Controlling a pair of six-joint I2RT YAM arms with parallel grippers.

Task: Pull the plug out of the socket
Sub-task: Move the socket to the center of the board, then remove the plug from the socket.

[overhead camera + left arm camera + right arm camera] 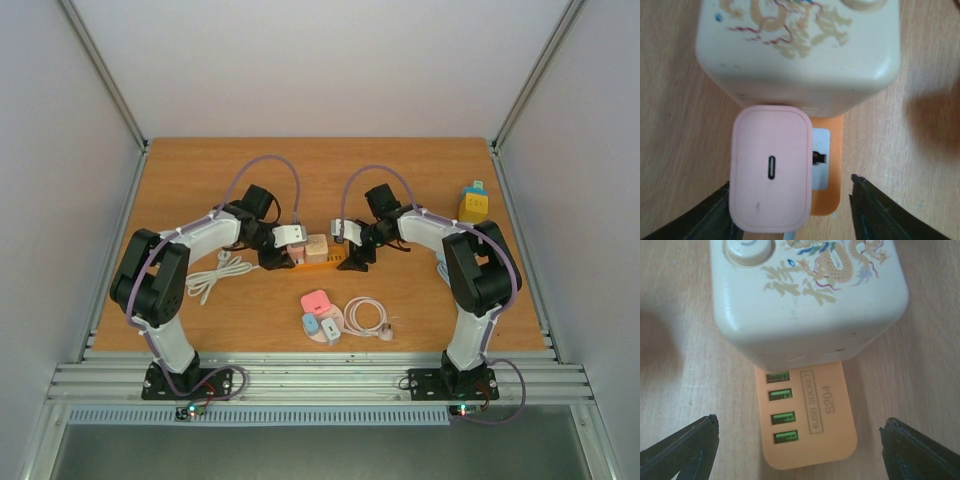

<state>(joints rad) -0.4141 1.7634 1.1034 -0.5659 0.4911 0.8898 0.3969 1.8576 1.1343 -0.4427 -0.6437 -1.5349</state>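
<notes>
Mid-table [420, 180], the pink plug [769, 175] sits in the orange socket [800, 50] block, jutting sideways toward your left arm, port outward. Your left fingers [710, 215] straddle it, released; your right fingers [682, 447] gape wide beside the socket's orange USB face.

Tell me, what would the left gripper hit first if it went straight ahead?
Probably the pink rounded plastic plug in the orange socket block; it sits between the left gripper's open fingers, depth unclear.

Matt pink plastic plug [769, 175], glossy cream cube [800, 50], prob. wood-veneer table [670, 125].
</notes>
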